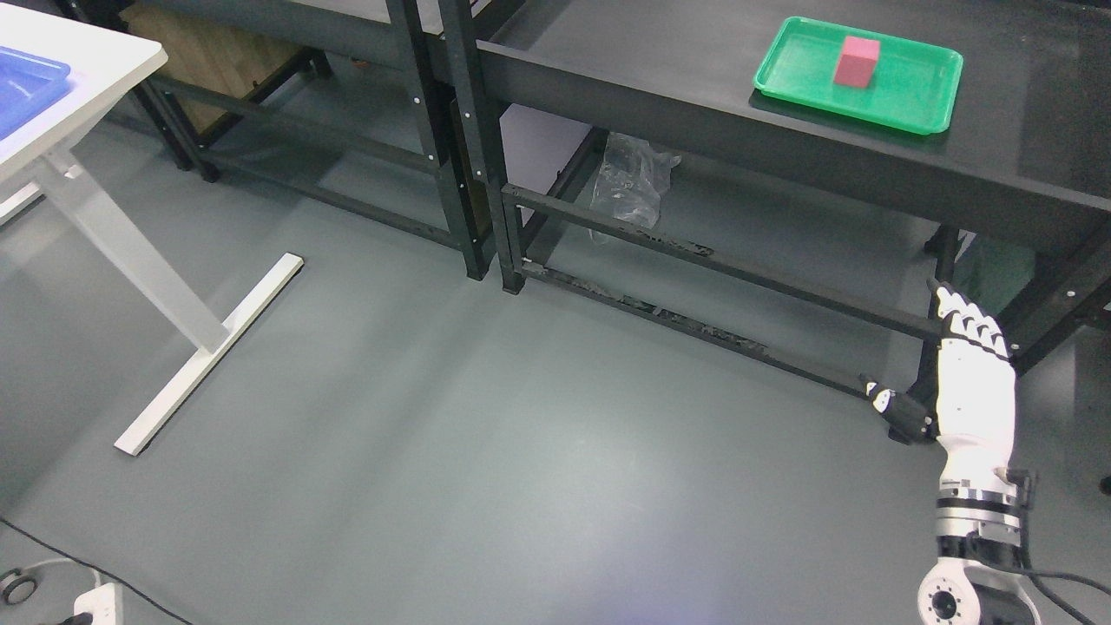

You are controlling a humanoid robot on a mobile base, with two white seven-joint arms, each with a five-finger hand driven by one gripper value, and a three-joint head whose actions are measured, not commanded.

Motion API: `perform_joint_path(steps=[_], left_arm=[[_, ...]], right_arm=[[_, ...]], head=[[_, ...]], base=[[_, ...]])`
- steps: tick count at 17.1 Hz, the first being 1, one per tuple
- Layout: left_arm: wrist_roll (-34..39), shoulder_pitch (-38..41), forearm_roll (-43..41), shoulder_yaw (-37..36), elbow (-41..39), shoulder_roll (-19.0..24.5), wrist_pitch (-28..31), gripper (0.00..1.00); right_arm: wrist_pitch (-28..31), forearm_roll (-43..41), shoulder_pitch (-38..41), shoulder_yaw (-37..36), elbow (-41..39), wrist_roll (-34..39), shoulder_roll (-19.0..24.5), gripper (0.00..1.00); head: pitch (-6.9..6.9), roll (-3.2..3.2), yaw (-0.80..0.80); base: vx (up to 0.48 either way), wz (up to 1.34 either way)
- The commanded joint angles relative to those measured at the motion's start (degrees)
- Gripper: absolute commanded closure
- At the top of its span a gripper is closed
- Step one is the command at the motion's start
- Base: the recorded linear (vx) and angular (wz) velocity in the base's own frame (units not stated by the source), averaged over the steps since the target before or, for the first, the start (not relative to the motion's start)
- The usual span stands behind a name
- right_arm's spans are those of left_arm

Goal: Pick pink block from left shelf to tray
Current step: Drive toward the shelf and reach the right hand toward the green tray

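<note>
- The pink block [857, 61] stands upright inside the green tray [920, 117], near the dark shelf's [660, 104] front edge.
- It looks rigid, light and flat-sided; opposite faces suit a pinch.
- The right hand [972, 382] is held out level, fingers extended, empty.

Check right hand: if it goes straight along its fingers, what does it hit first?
Likely the dark shelf's front edge: the open right hand points up-picture toward it, below the top. Depth is unclear; it could pass underneath.

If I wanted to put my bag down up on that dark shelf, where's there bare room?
The dark shelf top is bare left of the green tray, and right of it too. The tray holds only the pink block. The right hand, fingers open, is held out level in front of the shelf, clear of the top.
</note>
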Motion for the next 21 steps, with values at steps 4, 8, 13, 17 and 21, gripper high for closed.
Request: perform_joint_path(steps=[4,8,13,17,21], left_arm=[[0.0,-1.3,-0.1,0.0,-1.0,1.0,0.0,0.0],[0.0,-1.3,-0.1,0.0,-1.0,1.0,0.0,0.0],[0.0,-1.3,-0.1,0.0,-1.0,1.0,0.0,0.0],[0.0,-1.3,-0.1,0.0,-1.0,1.0,0.0,0.0],[0.0,-1.3,-0.1,0.0,-1.0,1.0,0.0,0.0]], right_arm=[[0.0,0.3,0.1,-0.2,-0.1,-0.1,-1.0,0.0],[0.0,0.3,0.1,-0.1,-0.1,-0.1,-1.0,0.0],[0.0,-0.3,0.0,-0.1,-0.1,0.0,-1.0,0.0],[0.0,-0.9,0.0,0.0,-0.1,0.3,-1.0,0.0],[0.1,-0.8,0.0,0.3,0.0,1.2,-1.0,0.0]], head=[[0.0,0.0,0.0],[0.0,0.0,0.0],[0.0,0.0,0.0],[0.0,0.0,0.0],[0.0,0.0,0.0]], base=[[0.34,-0.1],[0.329,-0.08],[0.328,-0.04],[0.336,-0.02],[0.319,-0.01]])
